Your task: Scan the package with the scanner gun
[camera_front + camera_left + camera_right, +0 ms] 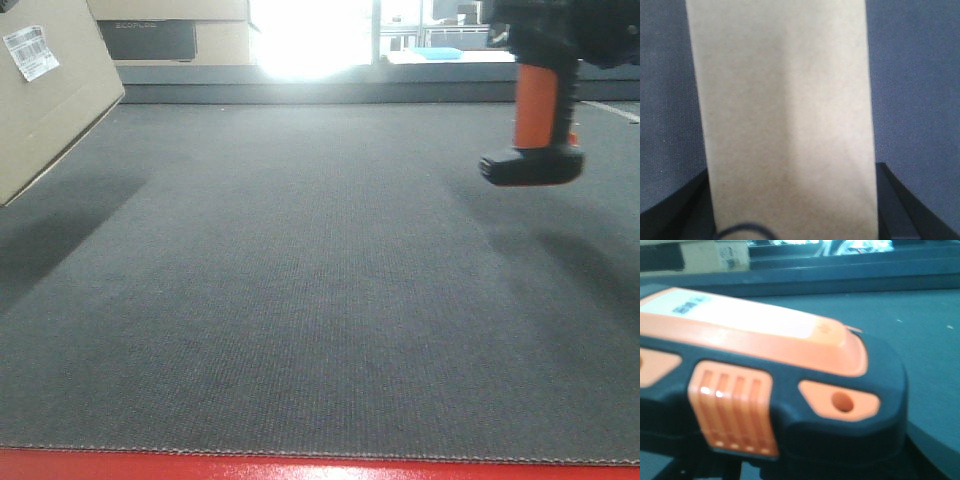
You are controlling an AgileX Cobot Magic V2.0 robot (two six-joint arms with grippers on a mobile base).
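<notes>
Strong backlight, soft close-ups.
Blown-out white glare from window (310, 38) at far edge; soft shadows on grey mat (320, 300) under package (45, 95) and scanner gun (535, 120). Both wrist views blurred, out of focus; small shiny highlights on orange ribs of scanner gun.

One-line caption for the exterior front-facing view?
Tilted package aloft at left, scanner gun aloft at right, above the grey mat.

Over the left side of the mat (320, 300), the box (50, 110) runs off the top and left edges, and the print on its label (30, 52) is too small to read. Over the mat's right side, the scanner (535, 120) loses its head to the top edge. From the left wrist, the box is blurred and covers the fingertips of the left gripper (792, 172).
</notes>
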